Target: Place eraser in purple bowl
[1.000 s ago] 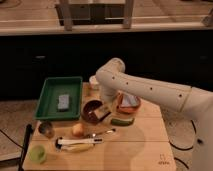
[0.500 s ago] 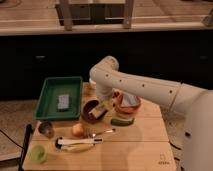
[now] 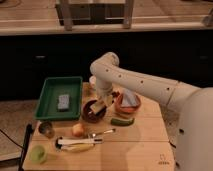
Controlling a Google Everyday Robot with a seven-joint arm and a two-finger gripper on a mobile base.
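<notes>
My gripper [image 3: 101, 103] hangs low over the purple bowl [image 3: 92, 111], right at its far right rim, with my white arm [image 3: 145, 86] bending down to it from the right side of the table [image 3: 135, 145]. The eraser [image 3: 100, 105] sits between my fingers, tan and tilted, just above the bowl's inside, and my jaws are pinched on it. The bowl stands near the middle of the wooden table, just right of the green tray [image 3: 59, 98], which holds a grey block [image 3: 63, 102] on its floor. To the right of my gripper, touching distance from the purple bowl, is an orange bowl [image 3: 128, 104] with a blue-grey cloth [image 3: 129, 99] bunched in it. A small green vegetable [image 3: 121, 121] lies in front of that orange bowl, near the front right of the purple one. In front of the purple bowl sits a round orange fruit [image 3: 77, 130], and beside it to the left a small metal cup [image 3: 46, 129]. Nearer the front edge lies a banana [image 3: 80, 147] with a dark-handled utensil [image 3: 75, 141] along it, and a green apple [image 3: 38, 153] rests at the front left corner. Behind the table runs a dark cabinet front [image 3: 45, 55] under a pale counter.
</notes>
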